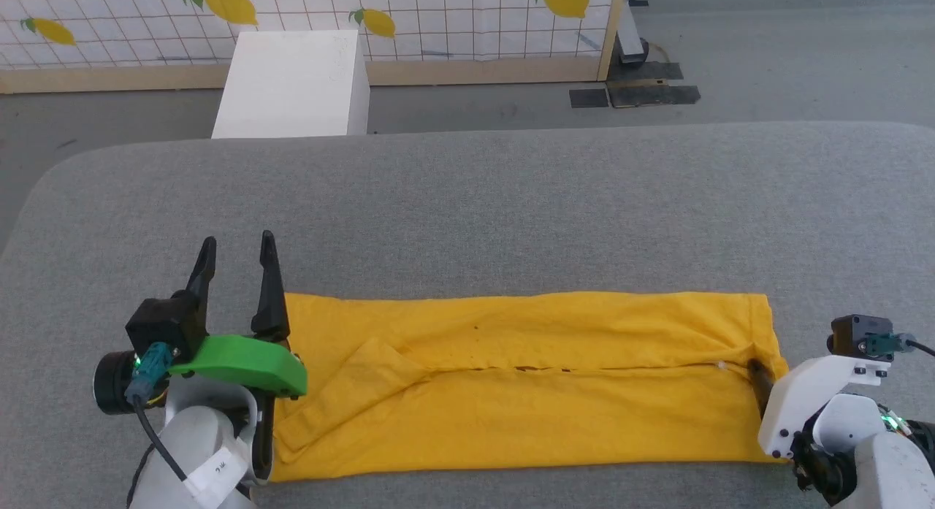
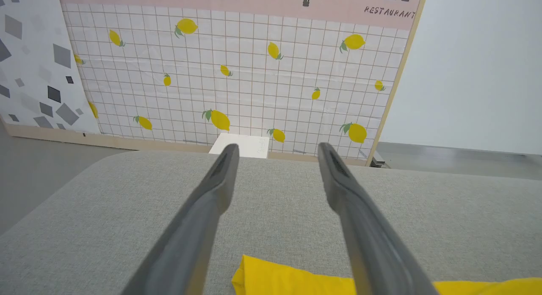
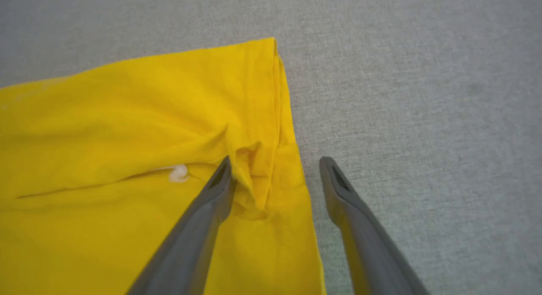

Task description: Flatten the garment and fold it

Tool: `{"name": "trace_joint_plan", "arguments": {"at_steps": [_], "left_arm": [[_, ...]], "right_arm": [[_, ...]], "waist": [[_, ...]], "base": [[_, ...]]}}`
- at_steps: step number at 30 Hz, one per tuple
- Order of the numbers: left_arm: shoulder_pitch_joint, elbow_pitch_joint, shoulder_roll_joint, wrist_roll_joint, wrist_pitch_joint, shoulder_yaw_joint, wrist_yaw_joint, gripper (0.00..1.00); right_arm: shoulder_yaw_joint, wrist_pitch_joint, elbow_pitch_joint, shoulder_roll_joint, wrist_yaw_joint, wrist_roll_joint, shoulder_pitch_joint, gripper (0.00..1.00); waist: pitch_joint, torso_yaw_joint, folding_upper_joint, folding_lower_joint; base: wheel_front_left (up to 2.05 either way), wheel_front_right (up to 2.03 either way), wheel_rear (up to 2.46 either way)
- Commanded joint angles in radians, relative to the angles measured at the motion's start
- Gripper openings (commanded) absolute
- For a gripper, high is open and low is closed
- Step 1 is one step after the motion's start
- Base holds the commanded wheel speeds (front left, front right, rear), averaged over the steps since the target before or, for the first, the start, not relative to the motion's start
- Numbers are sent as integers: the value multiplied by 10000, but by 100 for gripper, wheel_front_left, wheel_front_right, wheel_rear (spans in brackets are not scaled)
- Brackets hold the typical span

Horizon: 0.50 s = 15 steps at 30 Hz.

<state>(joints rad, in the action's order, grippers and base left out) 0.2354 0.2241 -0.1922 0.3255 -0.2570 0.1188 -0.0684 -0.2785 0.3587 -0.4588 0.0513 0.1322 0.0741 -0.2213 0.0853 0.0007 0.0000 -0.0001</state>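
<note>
The mustard-yellow garment [image 1: 511,377] lay folded into a long strip across the near part of a grey fabric-covered table [image 1: 511,202]. The left gripper [image 1: 239,239] hovered at the strip's left end, its fingers spread apart and holding nothing. The right gripper [image 3: 276,161] was at the strip's right end, fingers also spread, one over bunched cloth, the other over bare table.
</note>
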Motion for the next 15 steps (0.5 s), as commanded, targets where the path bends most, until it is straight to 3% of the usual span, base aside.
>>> {"name": "trace_joint_plan", "arguments": {"at_steps": [1,7,8,9,10,11,12,15], "left_arm": [[174,93,83,-141,-46,-80,105,100],[121,353,303,-365,-46,-340,326,100],[115,381,324,-388,-46,-370,367,100],[112,416,353,-406,-46,-410,413,100],[115,437,374,-424,-46,-444,447,100],[114,458,411,-448,-47,-486,474,100],[115,471,437,-459,-47,-514,484,100],[161,555,577,-597,-47,-683,572,100]], "right_arm": [[-91,217,-205,-8,-15,-24,-264,100],[57,1154,-859,-9,-15,-7,-607,100],[67,1370,-932,-9,-15,-34,-627,93],[56,1626,-989,-9,-15,-79,-648,45],[84,1803,-1003,-9,-15,-118,-668,35],[88,1901,-961,-10,-15,-124,-694,10],[87,1914,-920,-10,-15,-115,-710,0],[-154,1805,-630,-10,-15,-375,-652,0]], "waist": [[17,5,0,1],[55,30,0,1],[65,33,0,1],[75,33,0,1],[87,36,0,1],[100,36,0,1],[108,38,0,1],[146,51,0,1]], "base": [[0,0,0],[0,0,0],[0,0,0],[0,0,0],[0,0,0],[0,0,0],[0,0,0],[0,0,0]]}}
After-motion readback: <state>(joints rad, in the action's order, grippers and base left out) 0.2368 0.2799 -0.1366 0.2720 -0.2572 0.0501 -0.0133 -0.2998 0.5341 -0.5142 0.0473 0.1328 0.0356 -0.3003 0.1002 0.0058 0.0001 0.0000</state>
